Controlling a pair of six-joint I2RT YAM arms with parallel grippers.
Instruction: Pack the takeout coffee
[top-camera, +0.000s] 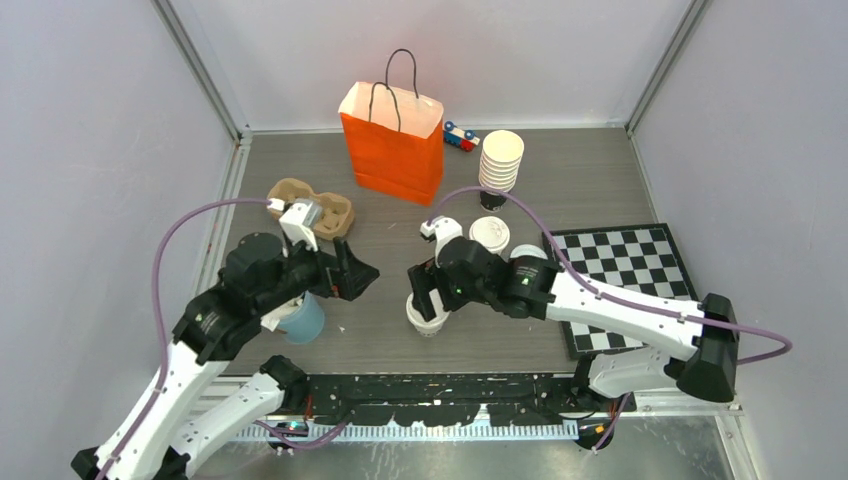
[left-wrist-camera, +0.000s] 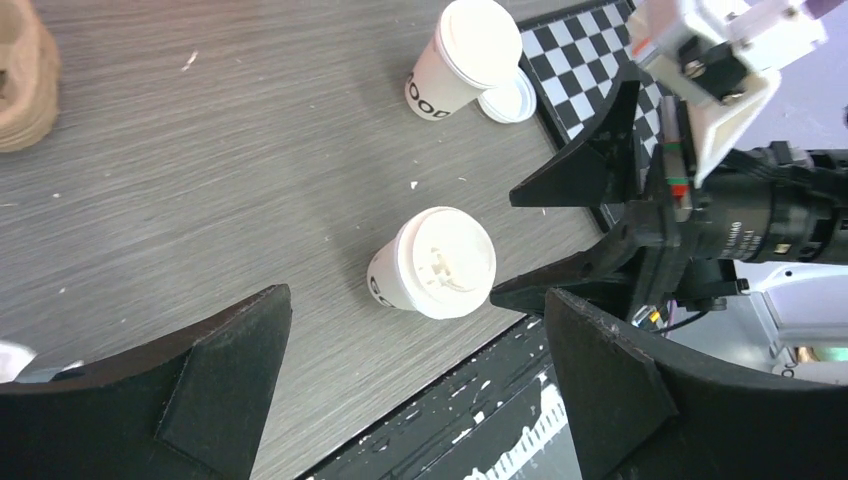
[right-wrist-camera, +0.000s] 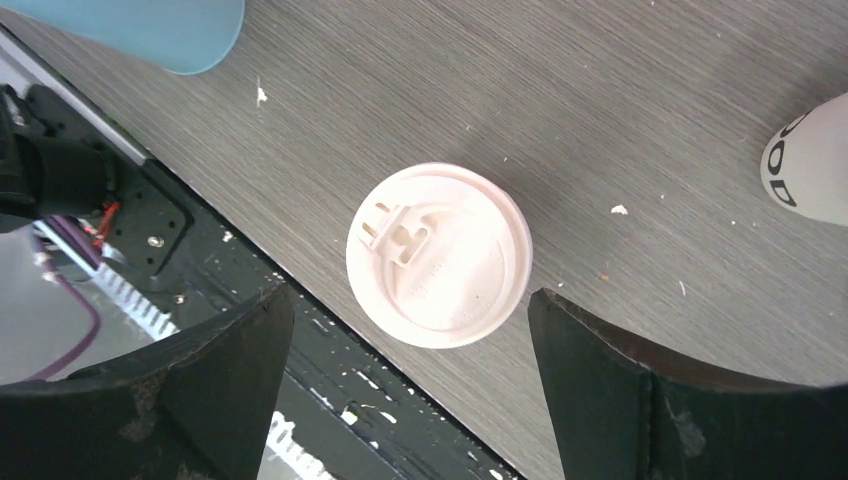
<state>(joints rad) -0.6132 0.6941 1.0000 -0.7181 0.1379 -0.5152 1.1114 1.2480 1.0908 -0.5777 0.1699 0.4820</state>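
Orange paper bag (top-camera: 393, 145): upright, far side of the table (top-camera: 580, 185).
Chessboard (top-camera: 620, 270): flat, at the right.
Right gripper (right-wrist-camera: 410, 292): spread wide above the near cup, clear of its lid.
Left gripper (left-wrist-camera: 417, 297): spread, holding nothing.
Near lidded coffee cup (top-camera: 427, 322): upright by the front edge.
Second lidded coffee cup (top-camera: 489, 235): upright beside the chessboard.

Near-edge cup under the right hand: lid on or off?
On. The right wrist view shows a white lid covering the whole top of the cup.
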